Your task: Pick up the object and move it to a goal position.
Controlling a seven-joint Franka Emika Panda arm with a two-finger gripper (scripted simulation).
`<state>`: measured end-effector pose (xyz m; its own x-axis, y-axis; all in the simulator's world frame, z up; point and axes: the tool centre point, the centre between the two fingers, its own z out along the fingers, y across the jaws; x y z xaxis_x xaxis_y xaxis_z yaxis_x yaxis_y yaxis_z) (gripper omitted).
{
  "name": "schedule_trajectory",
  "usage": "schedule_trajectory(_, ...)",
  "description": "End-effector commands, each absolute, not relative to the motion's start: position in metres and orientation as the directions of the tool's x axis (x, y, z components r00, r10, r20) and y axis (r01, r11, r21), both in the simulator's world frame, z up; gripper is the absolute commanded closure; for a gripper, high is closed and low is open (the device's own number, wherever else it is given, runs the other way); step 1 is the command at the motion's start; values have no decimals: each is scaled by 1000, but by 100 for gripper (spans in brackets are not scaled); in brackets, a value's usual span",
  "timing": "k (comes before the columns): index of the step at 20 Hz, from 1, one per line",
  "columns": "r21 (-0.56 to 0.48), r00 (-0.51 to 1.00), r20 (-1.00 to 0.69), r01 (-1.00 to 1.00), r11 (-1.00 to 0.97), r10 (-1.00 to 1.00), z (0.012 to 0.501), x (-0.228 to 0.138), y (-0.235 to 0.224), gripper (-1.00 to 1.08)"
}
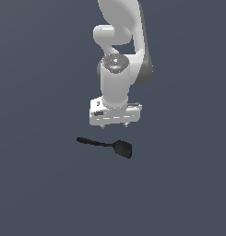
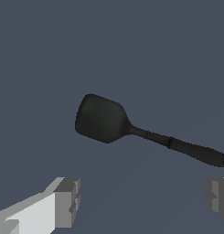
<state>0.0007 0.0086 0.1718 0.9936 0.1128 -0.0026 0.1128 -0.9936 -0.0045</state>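
The object, a small black spatula [image 1: 106,145], lies flat on the dark grey surface, its thin handle toward the exterior view's left and its flat blade toward the exterior view's right. My gripper [image 1: 114,124] hangs above and just behind it, pointing down, with a clear gap between it and the spatula. The jaws stand wide apart and hold nothing. In the wrist view the spatula [image 2: 131,130] lies beyond the fingertips [image 2: 67,201], not between them, and the gripper [image 2: 143,201] is open and empty.
The white arm [image 1: 121,41] rises from the gripper toward the top of the exterior view. The plain dark grey surface [image 1: 40,184] fills both views. No goal marker shows.
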Motion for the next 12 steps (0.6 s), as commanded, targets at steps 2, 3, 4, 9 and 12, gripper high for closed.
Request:
schedule_trajectory(2, -2, 985, -4, 171, -985, 171, 167, 2, 6, -92)
schedule_trajectory(3, -1, 982, -4, 190, -982, 190, 165, 3, 5, -92)
schedule_trajectory(4, 0, 977, -4, 211, -977, 211, 164, 3, 4, -92)
schedule_trajectory(9, 4, 944, -7, 330, -944, 330, 154, 6, -2, -92)
schedule_trajectory(12, 6, 915, -9, 404, -915, 404, 147, 8, -6, -92)
